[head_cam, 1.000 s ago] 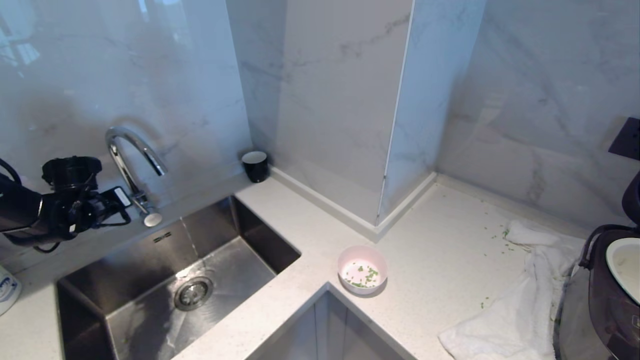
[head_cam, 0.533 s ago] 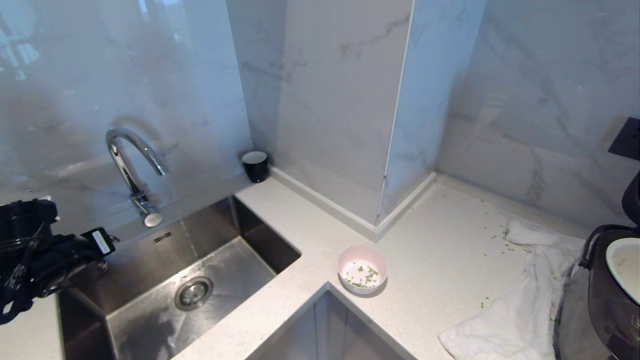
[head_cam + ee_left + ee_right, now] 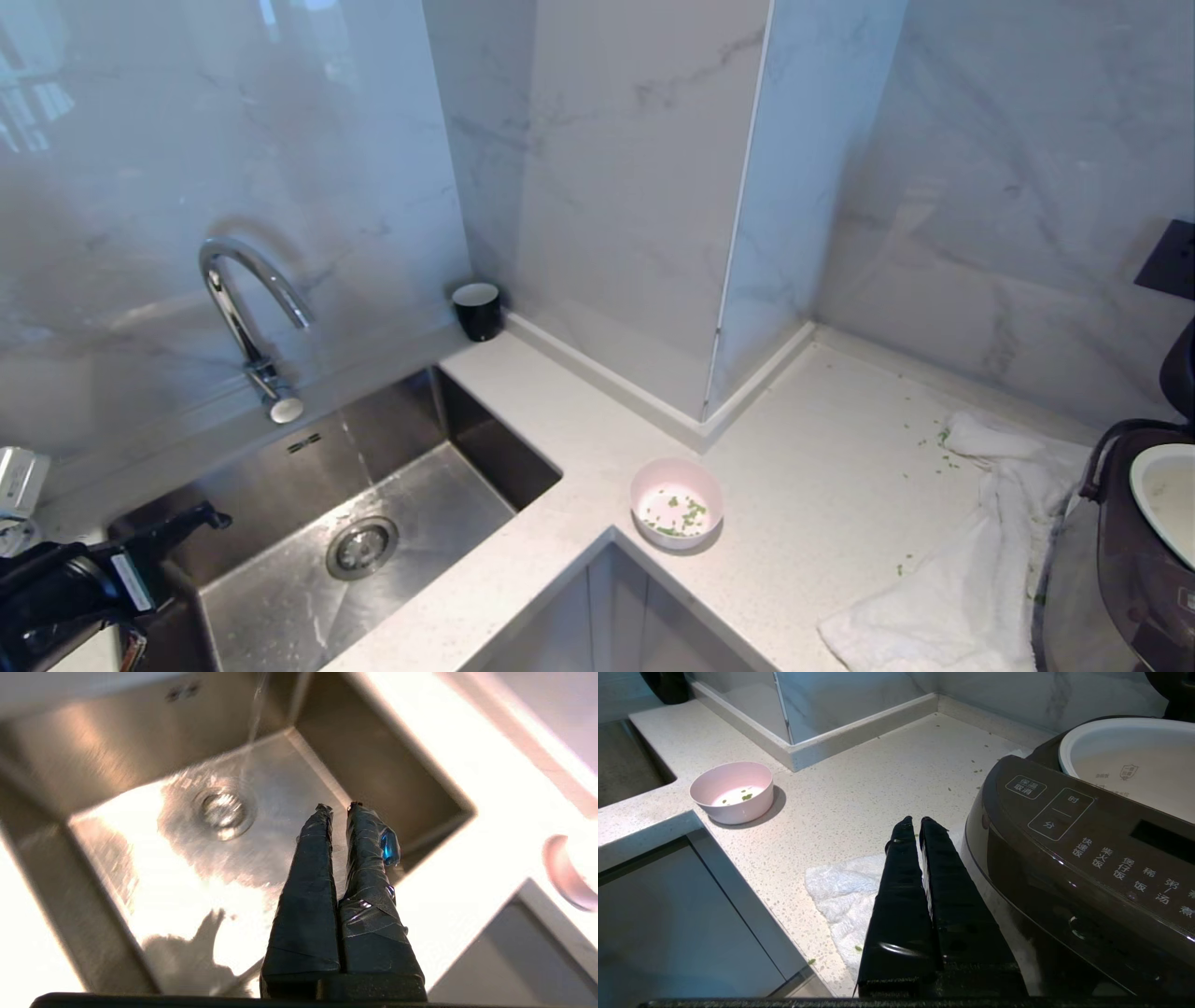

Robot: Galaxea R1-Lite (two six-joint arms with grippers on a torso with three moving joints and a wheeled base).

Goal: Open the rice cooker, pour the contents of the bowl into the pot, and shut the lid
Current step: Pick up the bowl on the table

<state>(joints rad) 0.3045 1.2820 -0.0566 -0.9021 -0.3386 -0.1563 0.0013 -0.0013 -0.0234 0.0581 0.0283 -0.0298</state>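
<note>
So the left arm has dropped a lot in the last second: it was by the tap (image 3: 245,313), now the left gripper (image 3: 338,808) hangs over the sink (image 3: 159,611), clenched and holding nothing, down at the bottom-left corner of the head view. Looks to me like it's pulling back to a rest pose rather than going for anything, which is odd, because the job doesn't look finished. The bowl (image 3: 677,502) sits upright on the worktop (image 3: 822,457) at the inner corner, just beside the sink edge and well apart from the cooker (image 3: 1073,868). It's pale pink outside and white inside, with a scatter of green bits (image 3: 689,511) on the bottom, so either it was only partly poured or not at all, can't say. More green bits are strewn on the worktop near the white towel (image 3: 943,579) the cooker stands on. The lid is up; only a dark sliver of it (image 3: 1178,369) shows at the right edge, and the cream pot (image 3: 1125,763) is exposed, with nothing green visible in the part I can see. The right gripper (image 3: 920,820) is parked just in front of the cooker over the towel, fingers pressed together, empty. My guess: pouring and closing the lid are both left to do.
</note>
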